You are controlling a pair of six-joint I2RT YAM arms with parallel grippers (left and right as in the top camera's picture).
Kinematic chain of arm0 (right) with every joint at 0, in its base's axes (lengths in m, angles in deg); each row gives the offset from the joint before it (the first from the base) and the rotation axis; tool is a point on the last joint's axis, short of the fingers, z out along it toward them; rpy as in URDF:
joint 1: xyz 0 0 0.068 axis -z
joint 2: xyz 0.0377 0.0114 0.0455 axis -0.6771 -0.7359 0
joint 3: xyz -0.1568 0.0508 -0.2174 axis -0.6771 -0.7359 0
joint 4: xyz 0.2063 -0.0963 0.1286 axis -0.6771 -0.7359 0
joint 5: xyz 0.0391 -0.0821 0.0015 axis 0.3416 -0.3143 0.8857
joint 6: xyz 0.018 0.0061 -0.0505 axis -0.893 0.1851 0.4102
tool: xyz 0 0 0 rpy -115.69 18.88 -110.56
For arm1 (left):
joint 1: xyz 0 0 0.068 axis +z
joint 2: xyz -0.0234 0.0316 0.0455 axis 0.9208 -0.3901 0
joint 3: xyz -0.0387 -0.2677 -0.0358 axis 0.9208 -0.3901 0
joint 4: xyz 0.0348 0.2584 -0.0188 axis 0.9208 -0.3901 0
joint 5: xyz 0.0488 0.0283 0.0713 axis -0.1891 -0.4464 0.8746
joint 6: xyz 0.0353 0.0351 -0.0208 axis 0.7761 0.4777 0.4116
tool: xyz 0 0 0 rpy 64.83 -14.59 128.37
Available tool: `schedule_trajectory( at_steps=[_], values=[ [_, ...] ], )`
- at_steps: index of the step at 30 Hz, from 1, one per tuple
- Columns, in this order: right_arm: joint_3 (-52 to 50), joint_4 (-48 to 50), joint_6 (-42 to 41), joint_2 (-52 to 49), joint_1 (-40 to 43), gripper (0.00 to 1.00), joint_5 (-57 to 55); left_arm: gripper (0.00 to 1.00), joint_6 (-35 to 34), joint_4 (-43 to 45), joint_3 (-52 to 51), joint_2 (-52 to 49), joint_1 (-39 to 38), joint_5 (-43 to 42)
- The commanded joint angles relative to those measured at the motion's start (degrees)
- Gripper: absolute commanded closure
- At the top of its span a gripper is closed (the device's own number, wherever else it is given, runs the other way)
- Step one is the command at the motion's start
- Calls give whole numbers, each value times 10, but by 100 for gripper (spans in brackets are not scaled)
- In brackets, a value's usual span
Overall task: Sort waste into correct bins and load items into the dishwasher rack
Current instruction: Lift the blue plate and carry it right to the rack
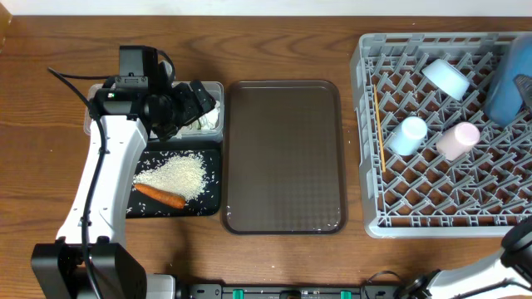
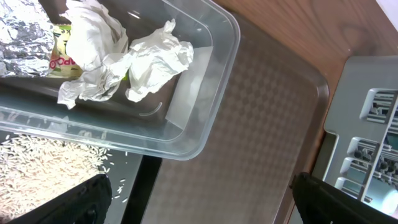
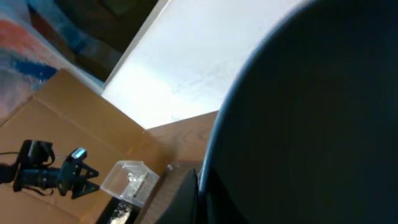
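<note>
My left gripper (image 1: pixel 196 103) hangs open over the clear tub (image 1: pixel 218 90), with nothing between its fingers (image 2: pixel 87 199). In the tub (image 2: pixel 186 124) lie white tissue wads (image 2: pixel 155 59) and silver foil (image 2: pixel 25 25). Below it, the black tray (image 1: pixel 209 199) holds rice (image 1: pixel 170 173) and the carrot (image 1: pixel 160 196). The grey rack (image 1: pixel 370 124) at right carries a white bowl (image 1: pixel 446 77), a light-blue cup (image 1: pixel 407 135), a pink cup (image 1: pixel 458 139) and chopsticks (image 1: pixel 379 124). My right gripper (image 1: pixel 525 85) is shut on the dark-blue plate (image 1: pixel 505 83), which is held up above the rack and fills the right wrist view (image 3: pixel 311 124).
A flat brown serving tray (image 1: pixel 283 158) lies between the two bins and the rack. A printed yellow-and-red wrapper (image 2: pixel 62 53) lies under the tissues in the tub. Wooden tabletop (image 1: pixel 50 166) surrounds everything.
</note>
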Motion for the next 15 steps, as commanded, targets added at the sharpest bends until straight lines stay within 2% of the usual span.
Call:
schedule_trajectory(
  at_steps=[1, 3, 10, 15],
  values=[
    [6, 5, -1, -7, -1, 99, 26, 5, 10, -1, 0, -1, 3, 3],
    [6, 16, -3, -7, -1, 99, 26, 5, 10, -1, 0, -1, 3, 3],
    [6, 142, -149, -7, -13, 99, 25, 5, 10, -1, 0, -1, 3, 3],
    [6, 148, -141, -7, -53, 99, 12, 5, 10, -1, 0, -1, 3, 3]
  ],
)
